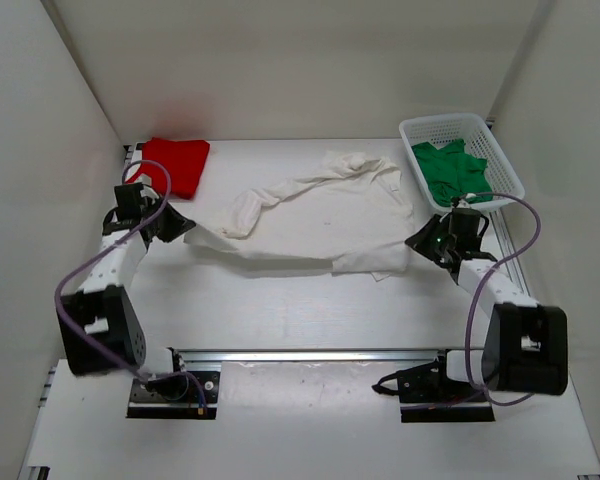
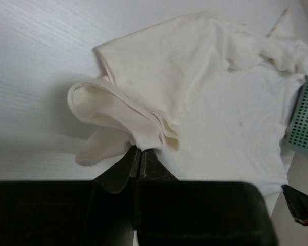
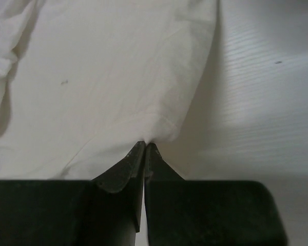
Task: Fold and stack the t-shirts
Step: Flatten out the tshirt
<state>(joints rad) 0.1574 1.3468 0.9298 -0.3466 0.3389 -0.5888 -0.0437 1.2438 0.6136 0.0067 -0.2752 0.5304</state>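
Top external view has the white t-shirt point(image 1: 310, 215) spread but rumpled across the middle of the table point(image 1: 280, 310), with the left gripper point(image 1: 183, 228) at its nine o'clock edge and the right gripper point(image 1: 420, 240) at its three o'clock edge; the red t-shirt point(image 1: 175, 162) lies folded at ten o'clock, well apart from the white one; the green t-shirt point(image 1: 450, 172) sits crumpled in the basket point(image 1: 416, 130) at two o'clock. By that layout the step in hand looks like the white shirt's fold, with both side edges taken up; red seems done, green not yet begun.

Both pairs of jaws are closed; left wrist view shows the left pair nipped on a bunched, doubled fold of cloth that loops up toward eleven o'clock from the tips; right wrist view shows the right pair pressed together at the very hem, seemingly with only a thin bit of cloth between them.

The next move probably calls for letting go of both raised edges, so the shirt drops to the table; the slight right-hand hold may slip.

Only the top view shows the red shirt and how far apart the arms are; only the wrist views show how much cloth each grip has; the left wrist view also catches the basket's corner at three o'clock.
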